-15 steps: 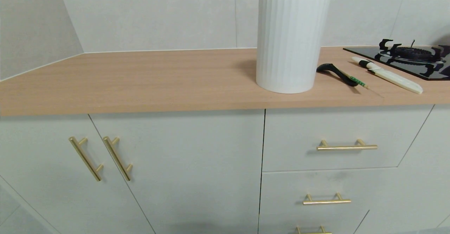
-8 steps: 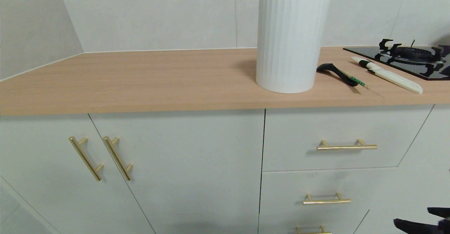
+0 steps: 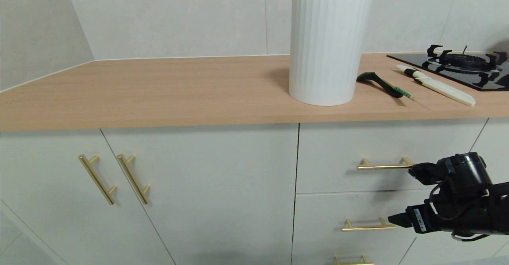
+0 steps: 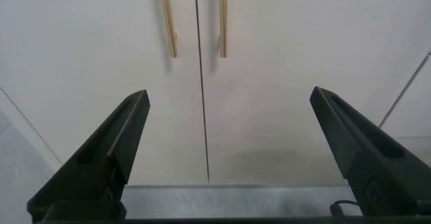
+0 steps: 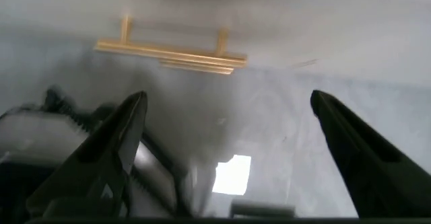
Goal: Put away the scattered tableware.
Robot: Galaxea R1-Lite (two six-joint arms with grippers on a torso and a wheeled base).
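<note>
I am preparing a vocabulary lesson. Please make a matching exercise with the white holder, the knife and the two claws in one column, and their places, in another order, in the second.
Column 1
1. holder
2. knife
3. right claw
4. left claw

Column 2
A. lying beside the stove
B. facing the doors
C. upright on the counter
D. in front of the drawers

Pairs: 1-C, 2-A, 3-D, 4-B
</note>
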